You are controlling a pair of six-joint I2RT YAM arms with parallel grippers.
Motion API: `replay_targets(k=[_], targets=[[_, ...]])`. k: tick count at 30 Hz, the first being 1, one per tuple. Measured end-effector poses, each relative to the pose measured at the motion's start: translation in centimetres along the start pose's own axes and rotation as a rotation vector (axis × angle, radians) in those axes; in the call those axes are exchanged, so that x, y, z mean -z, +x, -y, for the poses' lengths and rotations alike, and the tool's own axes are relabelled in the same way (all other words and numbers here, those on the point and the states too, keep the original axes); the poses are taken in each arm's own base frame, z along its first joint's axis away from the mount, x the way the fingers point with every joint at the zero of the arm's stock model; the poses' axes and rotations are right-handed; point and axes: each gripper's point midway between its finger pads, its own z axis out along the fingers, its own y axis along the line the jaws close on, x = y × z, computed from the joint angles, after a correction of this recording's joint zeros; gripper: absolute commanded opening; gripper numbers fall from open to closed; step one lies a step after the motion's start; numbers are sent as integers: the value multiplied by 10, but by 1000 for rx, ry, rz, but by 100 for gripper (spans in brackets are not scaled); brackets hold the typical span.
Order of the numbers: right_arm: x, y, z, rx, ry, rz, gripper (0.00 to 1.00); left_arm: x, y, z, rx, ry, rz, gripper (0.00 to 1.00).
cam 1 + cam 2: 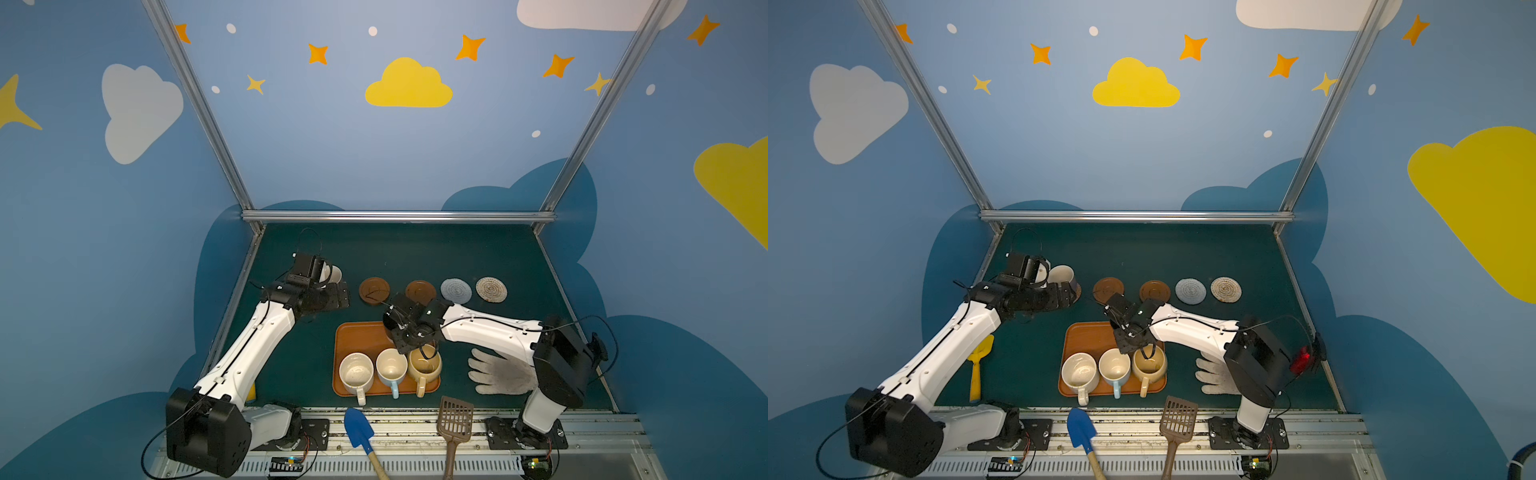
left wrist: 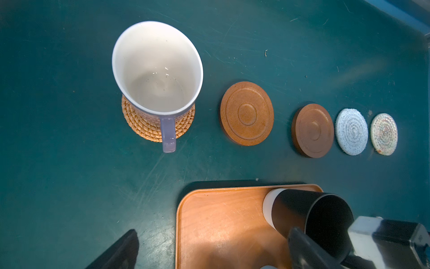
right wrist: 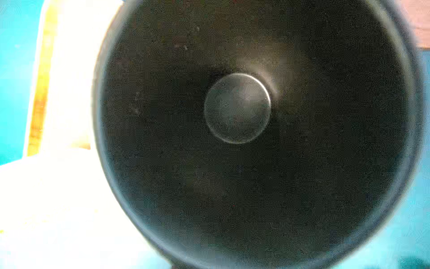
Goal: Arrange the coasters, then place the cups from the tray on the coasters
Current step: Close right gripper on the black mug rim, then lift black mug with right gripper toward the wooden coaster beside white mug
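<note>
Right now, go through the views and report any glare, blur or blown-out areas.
Right wrist view: the black cup fills the frame, soft, and the area beside it is blown out white. Left wrist view: sharp, with sheen on the tray. Both top views: evenly lit.

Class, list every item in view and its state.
Lilac cup: upright on woven coaster.
Black cup: tilted, gripped over the tray.
Cream cup, blue cup, tan cup: upright on tray.
Wooden coasters, grey coaster, beige coaster: bare.
Left gripper: open, empty.
Right gripper: shut on black cup.
</note>
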Motion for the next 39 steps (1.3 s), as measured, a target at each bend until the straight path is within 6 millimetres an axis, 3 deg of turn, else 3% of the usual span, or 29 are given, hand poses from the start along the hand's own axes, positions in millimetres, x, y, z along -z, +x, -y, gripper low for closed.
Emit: replay_targets(k=[5,12,20,24,27,31,35,39], targets=[[1,0,-1,1,-5,2,0,2,-1,1,-2,2,6,99],[16,-4,-1,6,-7,-1,0,22,-21,18,1,60,62,99],[61,-51,-11,0,-56,97,0,35,-27,39,66,171,80,99],[88,-79,-8,-26,-61,143,0,39,-31,43,103,196,84,100],[98,-97,-6,-46,-56,174,0,44,-36,43,118,201,96,100],[93,-113,-3,-72,-11,150,0,50,-41,45,118,208,110,99],[72,-134,-8,-88,30,129,0,50,-40,47,118,221,104,99],[51,-141,-9,-118,54,108,0,45,-38,45,117,223,96,100]])
